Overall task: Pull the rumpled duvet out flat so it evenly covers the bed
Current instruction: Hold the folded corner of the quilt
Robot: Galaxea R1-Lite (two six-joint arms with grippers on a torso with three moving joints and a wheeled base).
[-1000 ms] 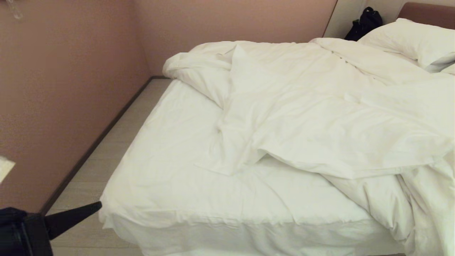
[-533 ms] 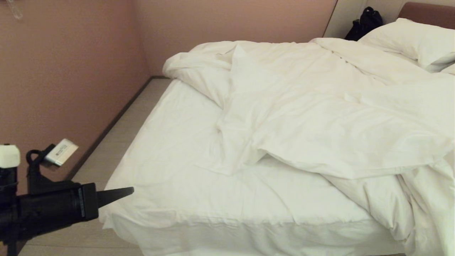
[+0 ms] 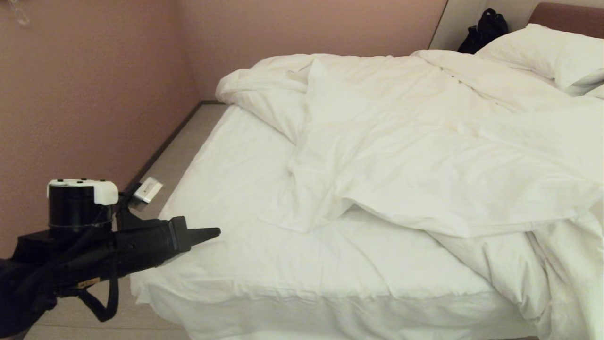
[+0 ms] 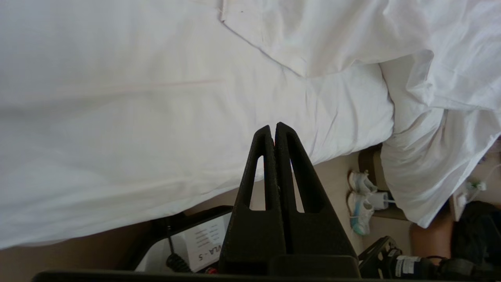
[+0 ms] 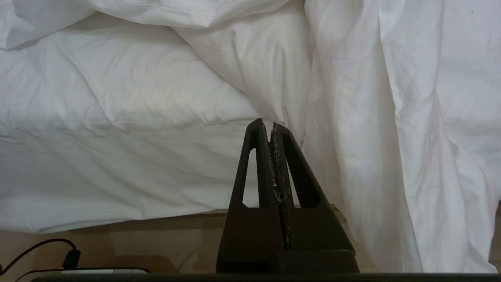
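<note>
Pink-walled room; bed half bare, duvet bunched toward far and right side. Left gripper came down over near corner, clenched, empty: reach toward duvet likely starting. Right gripper clenched, parked.

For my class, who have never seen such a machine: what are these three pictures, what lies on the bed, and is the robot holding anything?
It is a two-armed robot. One picture looks down from its head; the others come from cameras behind each pincer. On the bed a rumpled white duvet is bunched toward the far and right sides, leaving bare sheet near the robot; a pillow lies at the head. The left pincer reaches over the bed's near corner, shut and empty. The right pincer, also shut and empty, faces the duvet hanging over the edge.
</note>
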